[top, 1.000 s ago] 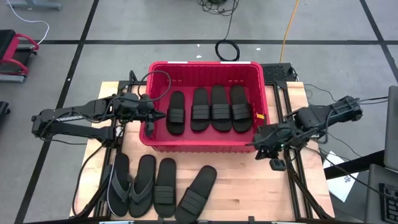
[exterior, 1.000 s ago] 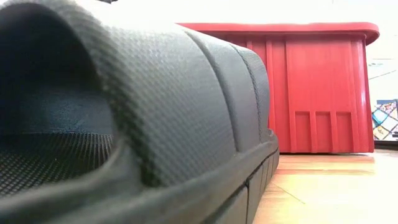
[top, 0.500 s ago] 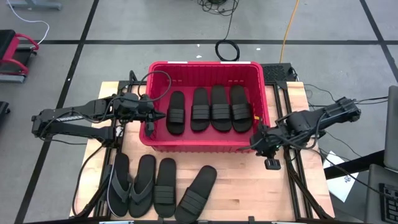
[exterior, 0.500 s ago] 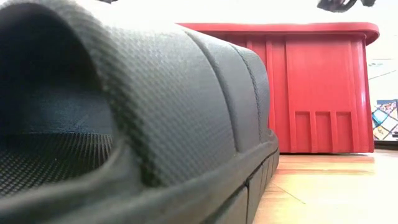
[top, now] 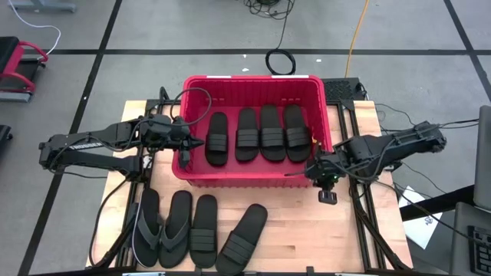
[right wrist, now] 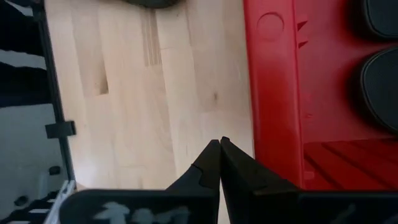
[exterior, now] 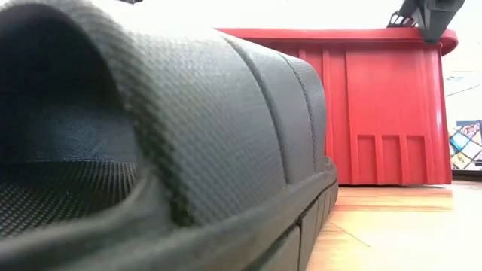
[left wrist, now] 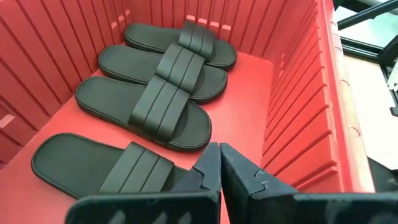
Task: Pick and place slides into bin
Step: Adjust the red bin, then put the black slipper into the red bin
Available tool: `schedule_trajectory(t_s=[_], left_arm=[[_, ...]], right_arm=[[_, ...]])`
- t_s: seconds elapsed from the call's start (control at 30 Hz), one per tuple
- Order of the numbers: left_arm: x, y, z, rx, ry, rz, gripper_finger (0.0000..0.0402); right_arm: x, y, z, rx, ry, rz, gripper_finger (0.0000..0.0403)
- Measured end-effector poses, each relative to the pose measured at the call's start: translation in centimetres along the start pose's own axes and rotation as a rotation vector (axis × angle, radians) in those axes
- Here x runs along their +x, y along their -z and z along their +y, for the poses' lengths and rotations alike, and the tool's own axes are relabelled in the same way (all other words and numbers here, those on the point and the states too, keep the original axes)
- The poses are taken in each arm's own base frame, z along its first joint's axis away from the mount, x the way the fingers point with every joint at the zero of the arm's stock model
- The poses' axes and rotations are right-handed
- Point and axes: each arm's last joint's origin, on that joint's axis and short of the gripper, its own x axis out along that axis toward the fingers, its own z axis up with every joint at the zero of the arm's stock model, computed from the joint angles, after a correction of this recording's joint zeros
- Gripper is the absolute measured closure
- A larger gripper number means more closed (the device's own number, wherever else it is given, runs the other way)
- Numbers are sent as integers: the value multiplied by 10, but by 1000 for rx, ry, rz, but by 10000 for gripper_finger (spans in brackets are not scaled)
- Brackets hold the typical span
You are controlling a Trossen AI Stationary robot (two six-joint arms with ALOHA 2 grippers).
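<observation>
While four ribbed-band slides (top: pixel 249 135) lie side by side on the floor of the red bin (top: pixel 253 178), the other four slides (top: pixel 198 230) rest on the wooden table (top: pixel 299 230) at about seven o'clock from the bin, in a loose row just in front of its near wall; the two toward nine o'clock in that row are thong-strap flip-flops (top: pixel 161 225), the two toward three o'clock are banded, and the last of them lies tilted; the left gripper (top: pixel 201 142) hangs at nine o'clock over the bin, just inside its left wall beside the nearest slide, its fingers (left wrist: pixel 211 171) pressed together with nothing between them; the right gripper (top: pixel 309 172) sits at four o'clock from the bin's middle, above the near right corner of the rim, its fingers (right wrist: pixel 214 158) likewise closed and empty over the line where bare table meets the red wall; in the low view one banded slide (exterior: pixel 151 143) fills the foreground with the bin behind it.
</observation>
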Motion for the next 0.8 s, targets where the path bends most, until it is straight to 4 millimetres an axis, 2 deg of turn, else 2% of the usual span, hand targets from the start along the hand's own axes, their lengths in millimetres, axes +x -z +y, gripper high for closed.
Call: schedule_trajectory(t_s=[0.27, 0.37, 0.5, 0.6, 0.8], left_arm=[[0, 0, 0, 0, 9, 3, 381], [0, 1, 0, 0, 9, 10, 386], [0, 1, 0, 0, 9, 10, 398], [0, 1, 0, 0, 9, 10, 399], [0, 2, 0, 13, 6, 27, 381]], right_arm=[[-1, -7, -6, 15, -9, -51, 403], [-1, -10, -5, 54, -12, -77, 403], [-11, -18, 0, 65, -28, -161, 403], [-25, -27, 6, 55, -37, -284, 403], [-67, -61, 36, -92, -155, -759, 403]])
